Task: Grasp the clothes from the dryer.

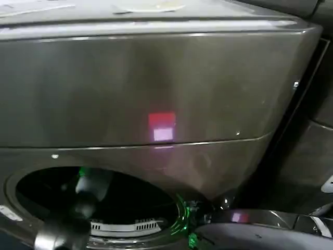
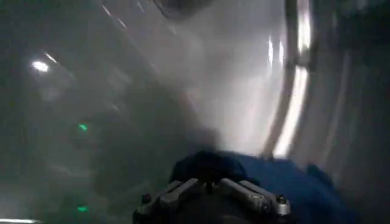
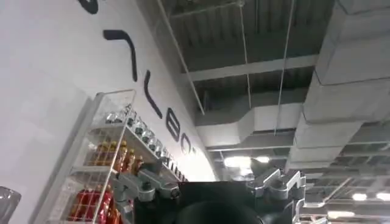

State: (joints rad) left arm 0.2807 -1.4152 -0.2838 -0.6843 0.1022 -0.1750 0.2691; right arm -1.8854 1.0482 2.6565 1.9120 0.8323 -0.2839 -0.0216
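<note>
The dryer fills the head view with its bronze-grey front, a red-pink light and the round porthole at lower left. My left arm reaches through the porthole into the drum. In the left wrist view the navy-blue clothes lie on the drum wall, bunched up right at the fingertips. My left gripper has its jaws drawn together on that dark fabric. My right gripper is parked outside, pointing up at the ceiling, its jaws spread wide around nothing.
The open dryer door lies at lower right in the head view, close to the porthole rim. The shiny drum wall curves round the left gripper. A rack of bottles stands against a white wall.
</note>
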